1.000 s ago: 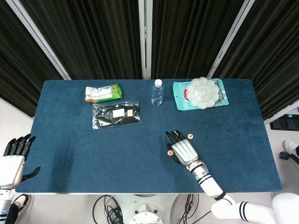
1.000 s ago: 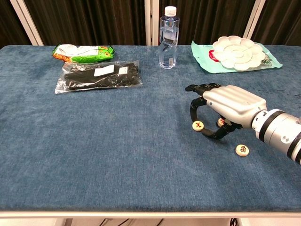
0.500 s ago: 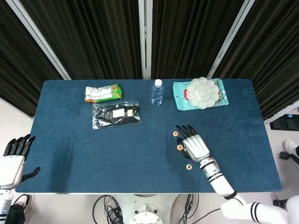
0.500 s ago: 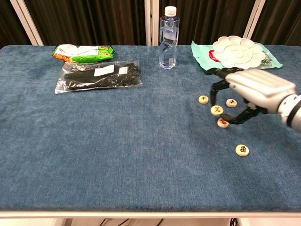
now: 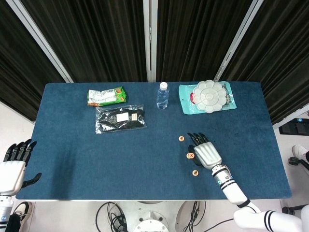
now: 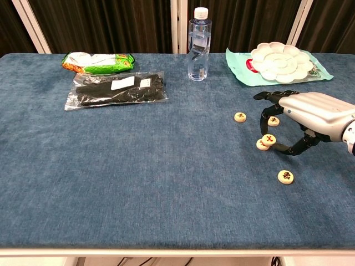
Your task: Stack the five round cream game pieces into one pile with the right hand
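Chest view shows the silver right hand (image 6: 310, 119) low over the blue cloth bench (image 6: 138, 166), its dark fingertips pinching one round cream game piece with a red mark (image 6: 269, 138) and holding it overlapping a second cream piece (image 6: 262, 145) beneath. That looks like the pile just beginning. Three more cream pieces lie loose: one under the hand (image 6: 273, 121), one further left (image 6: 240, 117), one nearer the front edge (image 6: 285, 177). Behind stand a clear plastic water bottle (image 6: 198, 47), mostly empty as far as I can tell, and a white flower-shaped palette tray (image 6: 280, 61), its wells bare. Head view shows the left hand (image 5: 13, 166) idle off the bench, fingers apart, holding nothing.
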